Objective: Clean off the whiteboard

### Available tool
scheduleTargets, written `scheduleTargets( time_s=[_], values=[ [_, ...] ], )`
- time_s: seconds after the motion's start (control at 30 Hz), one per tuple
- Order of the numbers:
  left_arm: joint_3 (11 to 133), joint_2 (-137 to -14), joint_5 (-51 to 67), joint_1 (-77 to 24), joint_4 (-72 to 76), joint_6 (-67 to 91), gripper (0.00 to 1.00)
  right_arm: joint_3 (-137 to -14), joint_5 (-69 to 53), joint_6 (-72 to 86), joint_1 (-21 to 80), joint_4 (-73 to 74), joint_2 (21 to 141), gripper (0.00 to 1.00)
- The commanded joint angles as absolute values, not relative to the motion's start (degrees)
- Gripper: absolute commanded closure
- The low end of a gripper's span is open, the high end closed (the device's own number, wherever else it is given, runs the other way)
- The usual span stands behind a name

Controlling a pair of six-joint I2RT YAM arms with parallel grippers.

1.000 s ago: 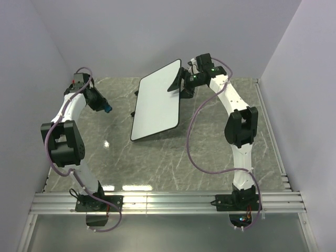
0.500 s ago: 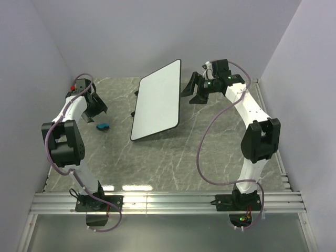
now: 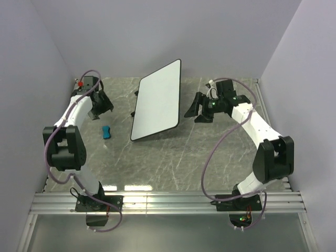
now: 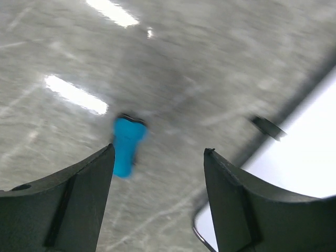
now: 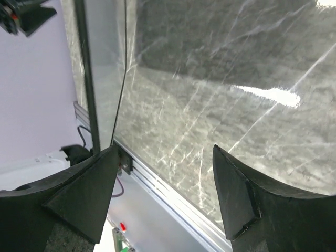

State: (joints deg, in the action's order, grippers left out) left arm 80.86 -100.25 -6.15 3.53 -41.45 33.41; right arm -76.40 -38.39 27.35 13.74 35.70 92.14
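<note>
Grey marble-pattern bench point(image 3: 157, 157), glossy, w/ bright light reflections toward the near side. Two things sit directly on it. Large white rectangular whiteboard point(image 3: 156, 102) w/ thin black rim & rounded corners stands centre-back, tilted: left long edge down near bench level, right edge raised. Small black feet point(image 3: 135, 95) show along its left side. Small blue eraser point(image 3: 106, 132) lies flat on the bench, left of the whiteboard, near its lower-left corner but apart from it. Ribbed aluminium rail point(image 3: 168, 202) runs along the bench's near edge, w/ black left arm base point(image 3: 97, 202) & black right arm base point(image 3: 236, 202) mounted on it.
</note>
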Motion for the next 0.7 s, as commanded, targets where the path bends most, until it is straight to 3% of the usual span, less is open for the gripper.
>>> scheduleTargets(
  time_s=[0.0, 0.37, 0.67],
  values=[
    [82.35, -93.78, -5.8, -1.56, -40.69, 32.69, 0.27, -71.83, -39.02, 26.63, 14.85, 30.42, 85.88, 0.21],
    [84.64, -86.4, -10.54, -10.54, -46.31, 38.05, 0.27, -63.2, -41.66, 25.31, 16.0, 29.18, 79.28, 0.21],
    [89.73, -79.37, -15.82, -11.86, -53.08, 38.5, 0.18, -57.05, -44.47, 29.0, 16.61, 24.26, 74.8, 0.21]
  ],
)
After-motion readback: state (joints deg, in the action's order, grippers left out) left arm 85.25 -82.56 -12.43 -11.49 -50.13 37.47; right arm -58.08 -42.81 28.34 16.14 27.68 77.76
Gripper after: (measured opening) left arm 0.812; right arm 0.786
